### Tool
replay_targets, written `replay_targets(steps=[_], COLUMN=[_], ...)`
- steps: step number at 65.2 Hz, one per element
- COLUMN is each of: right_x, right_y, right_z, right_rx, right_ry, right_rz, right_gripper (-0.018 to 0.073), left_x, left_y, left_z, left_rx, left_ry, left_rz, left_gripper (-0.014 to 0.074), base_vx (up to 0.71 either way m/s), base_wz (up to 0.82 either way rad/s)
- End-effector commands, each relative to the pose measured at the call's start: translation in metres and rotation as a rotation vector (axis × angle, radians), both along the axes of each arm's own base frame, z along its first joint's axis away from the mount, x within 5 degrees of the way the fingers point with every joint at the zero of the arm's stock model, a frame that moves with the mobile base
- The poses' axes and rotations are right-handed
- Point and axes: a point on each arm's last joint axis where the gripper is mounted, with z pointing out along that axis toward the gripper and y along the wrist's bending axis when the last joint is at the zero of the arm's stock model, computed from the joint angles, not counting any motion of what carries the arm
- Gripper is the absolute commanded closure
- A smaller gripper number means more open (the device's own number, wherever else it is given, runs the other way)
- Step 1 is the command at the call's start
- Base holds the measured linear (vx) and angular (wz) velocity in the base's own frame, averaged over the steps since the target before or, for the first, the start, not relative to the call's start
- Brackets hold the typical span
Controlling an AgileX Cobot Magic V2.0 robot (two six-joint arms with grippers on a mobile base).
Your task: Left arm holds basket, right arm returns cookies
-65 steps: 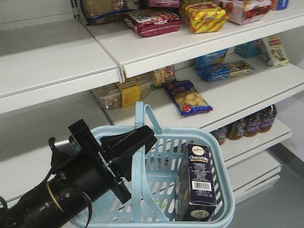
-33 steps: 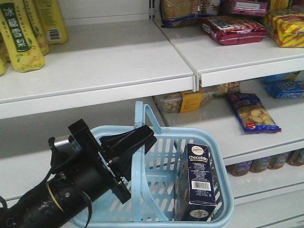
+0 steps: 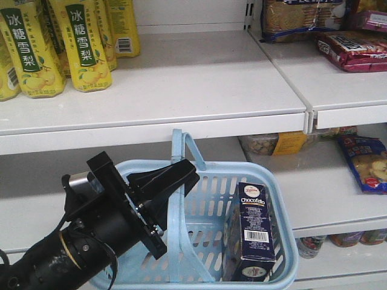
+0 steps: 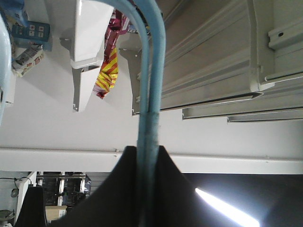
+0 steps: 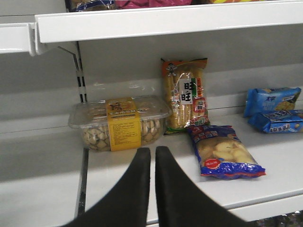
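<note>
Return not started: cookie box [image 3: 254,232] stands upright in the basket [image 3: 284,266], right side. Hold looks done: left pincer [image 3: 184,175] is clamped on both handles [image 4: 150,71], left arm [image 3: 91,235] angling up from lower left. The right pincer [image 5: 152,156] is closed and empty, facing the snack shelf [image 5: 42,184], box not in its view.

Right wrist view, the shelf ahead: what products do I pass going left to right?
clear tub with yellow label → upright orange-and-green snack pack → flat dark blue biscuit bag → light blue packets
</note>
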Motion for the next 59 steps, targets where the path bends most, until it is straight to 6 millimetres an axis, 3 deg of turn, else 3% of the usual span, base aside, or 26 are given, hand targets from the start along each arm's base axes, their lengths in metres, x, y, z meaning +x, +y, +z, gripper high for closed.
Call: replay_targets(steps=[1,59], right_x=[-0.0001,-0.0001], right_y=[-0.0001,-0.0001], right_z=[0.001,0.001], right_rx=[-0.013,-0.013], right_ry=[-0.065,-0.065], right_rz=[-0.003,-0.003], right_gripper=[0.0565,0.0565], left_x=[-0.0073,-0.0073], left_y=[0.0068,0.0068], left_z=[0.0383,0.0383], left_rx=[-0.265,-0.265], left_ry=[-0.207,-0.207], left_rz=[-0.01,-0.01], left_gripper=[0.0596,0.0596], base_vx=[0.05,0.02], base_wz=[0.19,0.12])
